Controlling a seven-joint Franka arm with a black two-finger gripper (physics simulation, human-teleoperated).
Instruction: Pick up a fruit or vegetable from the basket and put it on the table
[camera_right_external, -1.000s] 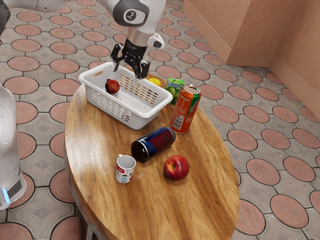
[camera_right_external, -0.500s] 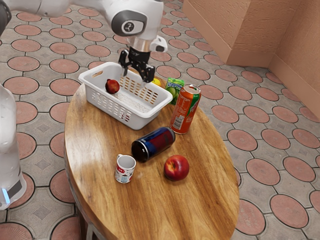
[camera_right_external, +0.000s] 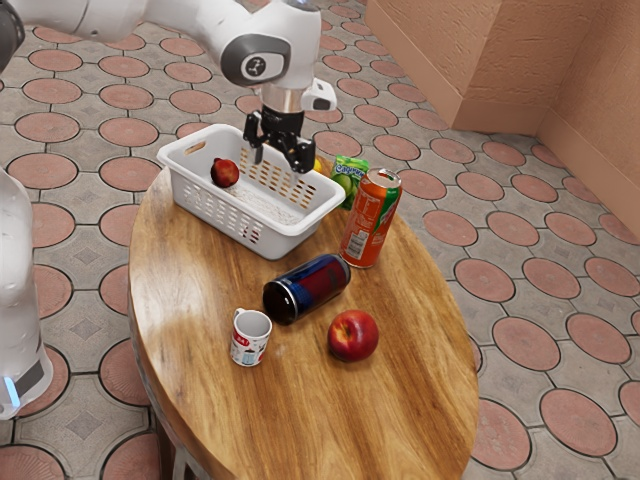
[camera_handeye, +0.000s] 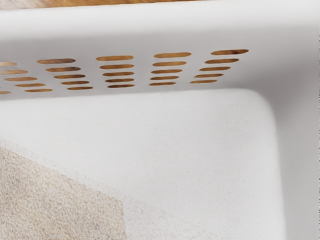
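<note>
Though slotted, a smooth, white, round-cornered basket (camera_right_external: 290, 238).

we seem to be on a patio, with round red pavers (camera_right_external: 526, 343), a rough orange wall (camera_right_external: 440, 50) and a wooden table (camera_right_external: 410, 400).
</note>
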